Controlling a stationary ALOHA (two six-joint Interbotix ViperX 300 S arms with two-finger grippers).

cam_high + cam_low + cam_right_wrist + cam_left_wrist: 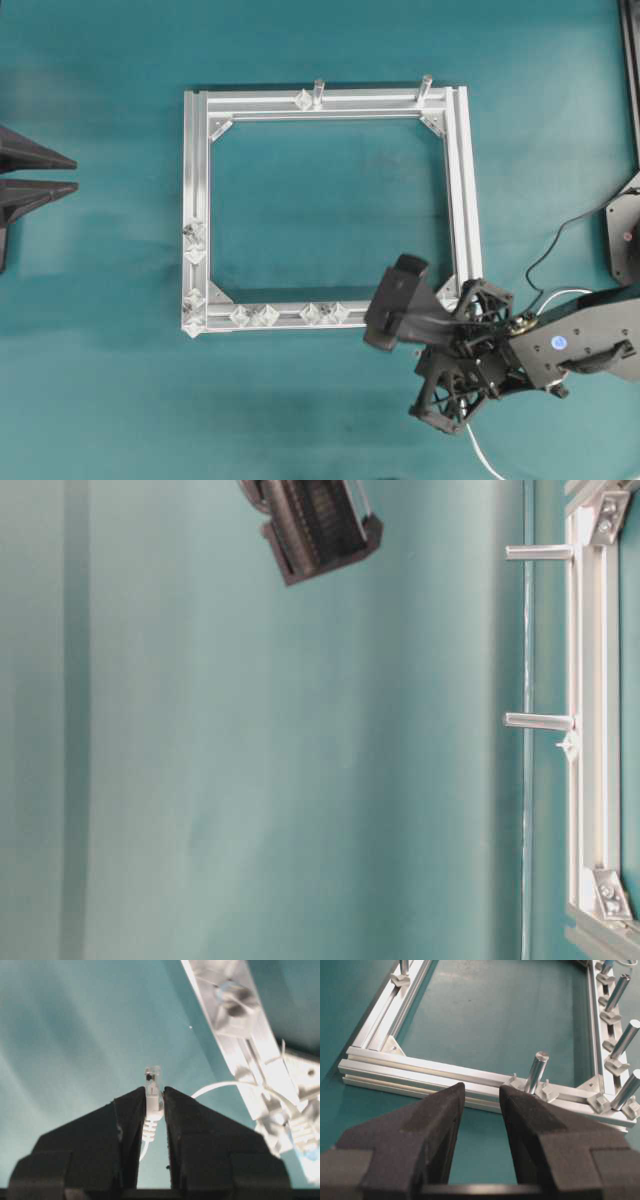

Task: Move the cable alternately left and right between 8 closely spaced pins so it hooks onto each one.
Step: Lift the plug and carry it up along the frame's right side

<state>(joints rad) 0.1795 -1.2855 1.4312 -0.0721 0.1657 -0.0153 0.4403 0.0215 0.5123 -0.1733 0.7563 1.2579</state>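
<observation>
Overhead: square aluminium frame [325, 208] lies flat on the teal surface [100, 380]. Pins [262, 315] sit on the frame's bottom rail and lower left rail, one more on the top rail beside two upright posts [318, 92]. Right gripper [395, 300] hangs over the bottom-right corner of the frame; a bit of white cable [485, 452] trails out below the arm toward the bottom edge. Left gripper [62, 175] sits at the far left edge, well apart from the frame, fingertips spread.

Table-level: view is rotated; frame rail [590, 720] and two posts [538, 720] on the right side, dark part of an arm [315, 525] at top. Cable not visible here.

Left wrist: left gripper [481, 1097] open, nothing between the fingers [445, 1115]; frame corner and a row of posts [536, 1071] ahead of it.

Right wrist: right gripper [154, 1097] clamped on the cable [150, 1125] just behind its plug [152, 1077], plug tip sticking out past the fingertips. Cable loops right toward the blurred frame rail [240, 1025].
</observation>
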